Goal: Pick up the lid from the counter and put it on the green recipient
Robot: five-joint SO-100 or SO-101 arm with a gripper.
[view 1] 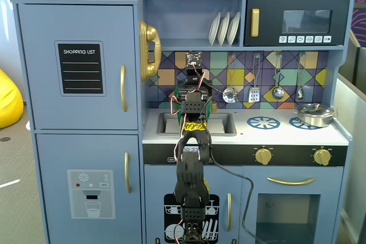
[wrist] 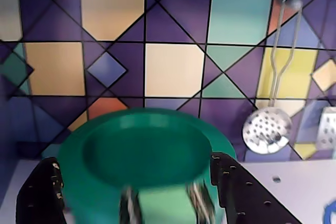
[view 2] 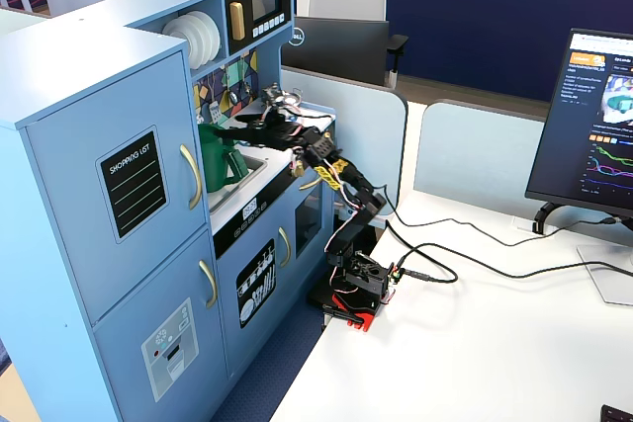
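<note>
The green recipient fills the lower middle of the wrist view. Its mouth is covered by the green lid, and the lighter green strip handle faces the camera. My gripper is open, with one black finger left of the recipient and the other right of it, straddling it near the rim. In a fixed view the recipient stands at the sink, with my gripper at its top. The lid shows in the wrist view. In a fixed view the arm hides the recipient.
A shiny steel pot sits on the right burner, and a blue burner ring lies beside it. The sink is behind the arm. Utensils hang on the tiled backsplash, and a slotted skimmer hangs right of the recipient.
</note>
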